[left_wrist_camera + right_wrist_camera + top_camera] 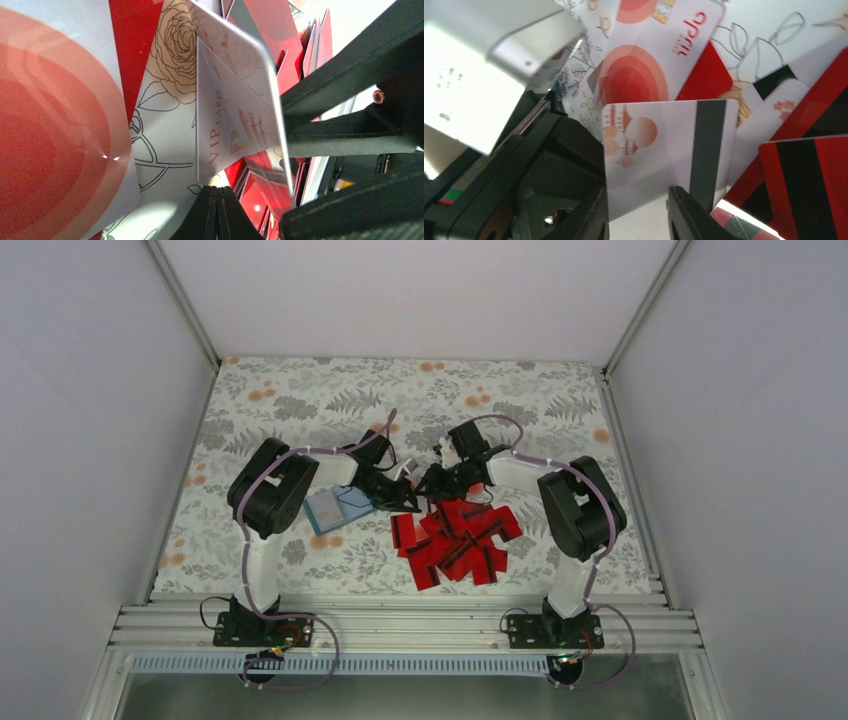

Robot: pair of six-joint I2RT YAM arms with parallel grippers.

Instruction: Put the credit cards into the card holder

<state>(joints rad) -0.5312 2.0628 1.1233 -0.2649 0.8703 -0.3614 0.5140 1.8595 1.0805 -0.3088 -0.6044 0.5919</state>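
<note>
Right gripper [636,212] open at white striped card [664,150] above red credit cards [457,540]; left gripper [218,210] pressing shut, empty; card holder [335,508] lying beside left arm. Risk: thin card slipping during handover, arms colliding

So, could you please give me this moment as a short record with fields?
surface: floral table cover
card holder: blue, open, left of the pile
cards: red pile, loose on the cover
left gripper: shut, empty
right gripper: open at a white card with a dark stripe
</note>
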